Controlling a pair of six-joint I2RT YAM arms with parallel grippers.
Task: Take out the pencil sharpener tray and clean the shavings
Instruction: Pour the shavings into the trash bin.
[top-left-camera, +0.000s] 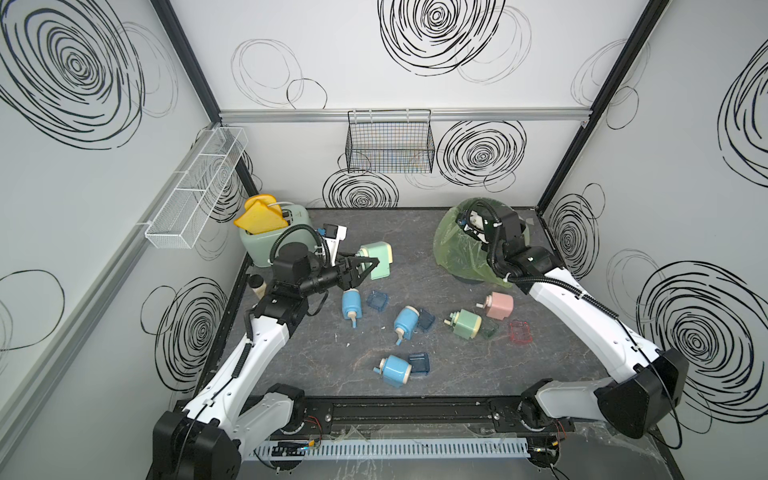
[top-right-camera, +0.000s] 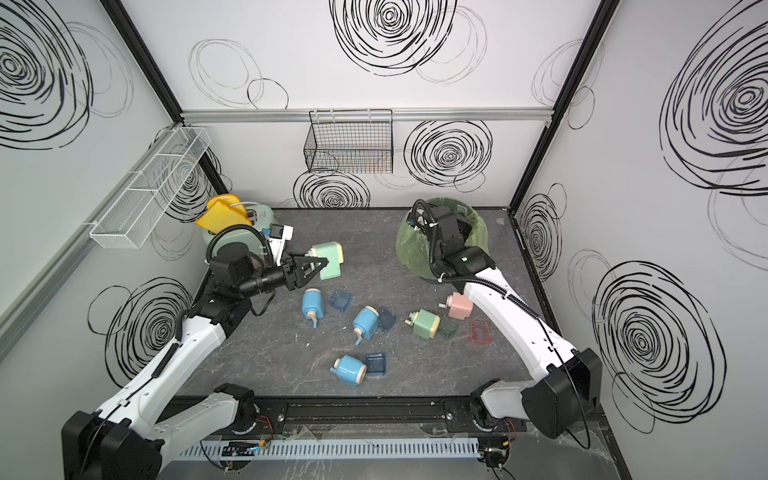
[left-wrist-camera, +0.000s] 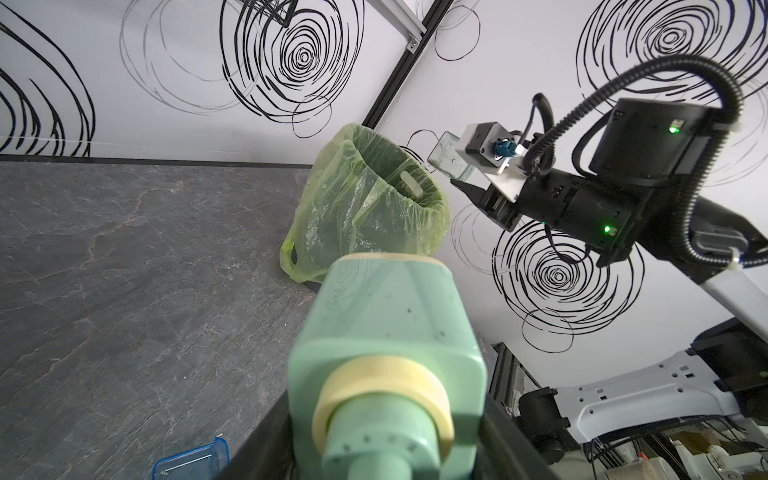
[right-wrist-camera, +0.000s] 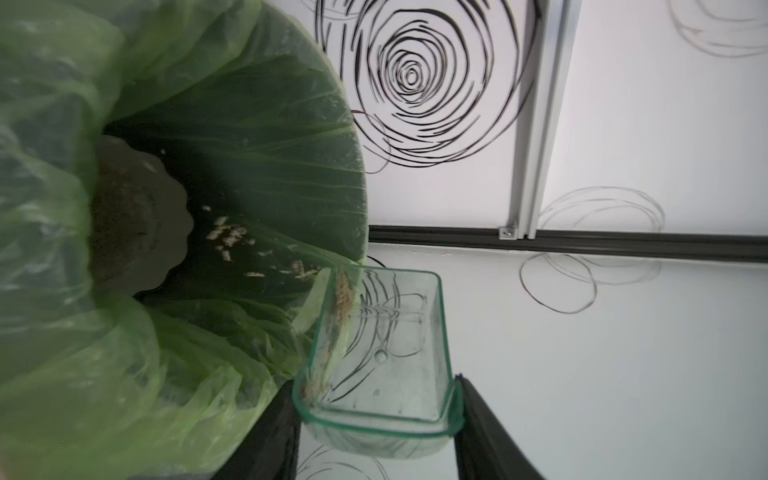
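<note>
Over the two-o'clock bin (top-left-camera: 455, 249), right pincer (right-wrist-camera: 374, 399) is tipping its gripped tray (right-wrist-camera: 386, 332); left pincer (top-left-camera: 371, 268) is clutching the sharpener (left-wrist-camera: 386, 332); shaking seems next.

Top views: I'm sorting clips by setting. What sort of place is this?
Probably a robot test booth, not a home: white wall panels with black scribbled swirls, two white-and-black robot arms on a black base rail, and plastic pencil sharpeners scattered over the grey stone-look tabletop.
</note>
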